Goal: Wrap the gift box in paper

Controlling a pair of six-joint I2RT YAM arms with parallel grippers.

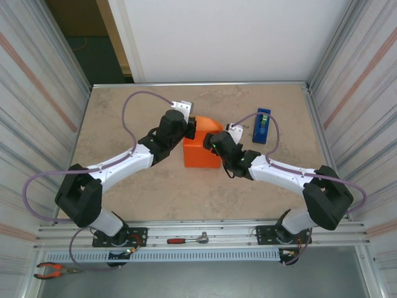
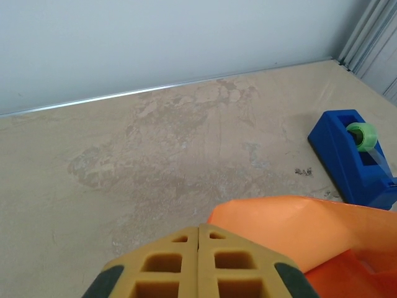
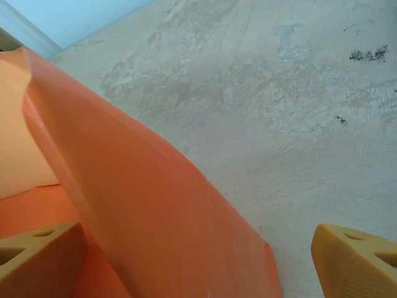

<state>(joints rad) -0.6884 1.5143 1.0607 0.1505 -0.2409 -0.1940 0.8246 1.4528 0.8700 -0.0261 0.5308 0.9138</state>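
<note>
1. The bench (image 1: pixel 124 124) was a flat, matt slab of mottled beige. It gave me something firm to crease against, so I judged that folds should be pressed onto it or onto a box face, never made in the air.
2. The paper (image 1: pixel 200 154) was thin, smooth and bright orange, draped over a blocky shape at the middle of the bench between my two arms. On the far side one flap stood up in a soft curve instead of lying flat. A sheet that thin wrinkles and tears easily, so I judged slow, even pulls best.
3. The gift box sat under the paper, its square corners showing through from above. I could not pick out its bare surface for certain.
4. The tape dispenser (image 2: pixel 350 158) was a hard blue plastic wedge with a green roll of tape (image 2: pixel 361 135). It stood to the right of the parcel, near it but apart.
5. My right tool (image 3: pixel 198 236) gaped wide and held nothing, with its yellow, hollow-celled pads (image 3: pixel 37 251) on either side of the raised flap.
6. My left tool (image 2: pixel 198 264) was pinched fully together, pad against pad, at the flap's edge. I could not tell whether paper was caught between the pads, so I judged the grip worth checking before any pull.
</note>
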